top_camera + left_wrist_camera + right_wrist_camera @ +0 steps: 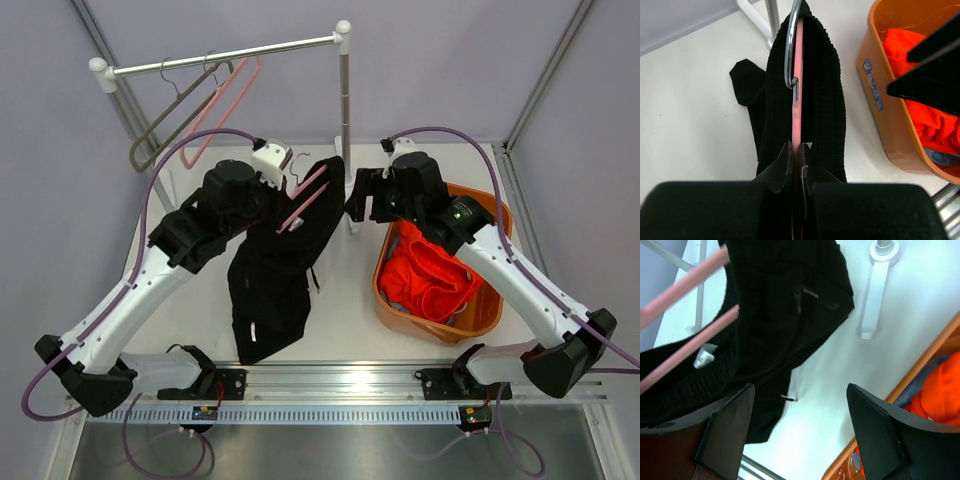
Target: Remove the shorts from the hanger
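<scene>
The black shorts (270,280) hang over a pink hanger (303,198), their legs trailing down onto the table. My left gripper (284,190) is shut on the hanger's pink bar (797,90), just below its metal hook (789,55), with the waistband (825,100) draped on both sides. My right gripper (367,205) is open and empty just right of the shorts; in the right wrist view its open fingers (800,390) frame the shorts' edge (780,305). The orange shorts (430,275) and a bit of the light blue shorts (942,156) lie in the basket.
An orange basket (490,310) stands at the right, below my right arm. The clothes rack's rail (230,55) crosses the back with a grey hanger (175,115) and a pink hanger (225,105) on it. Its post (346,120) stands between the grippers.
</scene>
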Controlling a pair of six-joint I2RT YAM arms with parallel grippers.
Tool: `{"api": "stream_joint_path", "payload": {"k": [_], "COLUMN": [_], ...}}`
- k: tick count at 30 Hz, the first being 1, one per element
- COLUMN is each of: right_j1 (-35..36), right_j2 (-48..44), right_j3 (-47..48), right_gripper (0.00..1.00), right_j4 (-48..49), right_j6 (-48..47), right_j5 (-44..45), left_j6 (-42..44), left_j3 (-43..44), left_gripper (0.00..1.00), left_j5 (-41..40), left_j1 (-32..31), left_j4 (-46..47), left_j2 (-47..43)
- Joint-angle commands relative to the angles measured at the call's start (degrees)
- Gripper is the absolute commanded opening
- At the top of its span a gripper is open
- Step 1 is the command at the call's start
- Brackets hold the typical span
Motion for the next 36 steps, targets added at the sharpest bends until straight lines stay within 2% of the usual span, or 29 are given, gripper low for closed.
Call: {"api": "stream_joint_path", "payload": {"k": [1,15,22,23,25,26,28,29,33,36], "right_j1": [0.9,3.5,3.5,3.5,3.5,3.5,3.5,3.5,3.4,3.4], "right_j2": [1.8,8.8,10.2,10.5,10.7,10.9,11.1,11.3,11.5,12.0], "right_j3": [3.6,7.4,8.1,8.3,8.8,9.1,9.6,9.8,10.7,11.8], "right_gripper": [0.82,0.79,0.61,0.53,0.45,0.33,0.24,0.14,0.08,0.07], "right_j4": [3.3,3.7,3.7,3.8,3.5,3.5,3.2,3.2,2.5,1.8], "right_j6": [0.8,1.8,1.8,1.6,1.5,1.5,1.4,1.2,0.7,0.1], "right_j5": [-3.1,-1.8,1.3,1.5,1.7,1.8,2.1,2.3,4.6,6.4], "left_j6": [-1.0,-1.4,-1.2,-1.2,-1.1,-1.1,-1.0,-1.0,-0.9,-0.5], "left_j3": [-1.0,-3.6,-4.1,-4.2,-4.5,-4.7,-5.2,-5.7,-7.1,-7.8], "left_gripper": [0.00,0.00,0.00,0.00,0.00,0.00,0.00,0.00,0.00,0.00], "left_j5": [3.5,4.5,5.0,5.1,5.0,4.9,4.9,4.9,5.3,7.4], "left_j1": [-0.7,-3.4,-3.6,-3.7,-3.7,-3.7,-3.7,-3.7,-3.7,-3.7], "left_j4": [3.8,4.4,2.7,2.1,1.4,0.9,0.3,-0.3,-1.4,-2.6], "left_j2": [-3.0,-4.8,-8.0,-8.5,-9.3,-10.1,-10.8,-11.6,-13.0,-13.8]}}
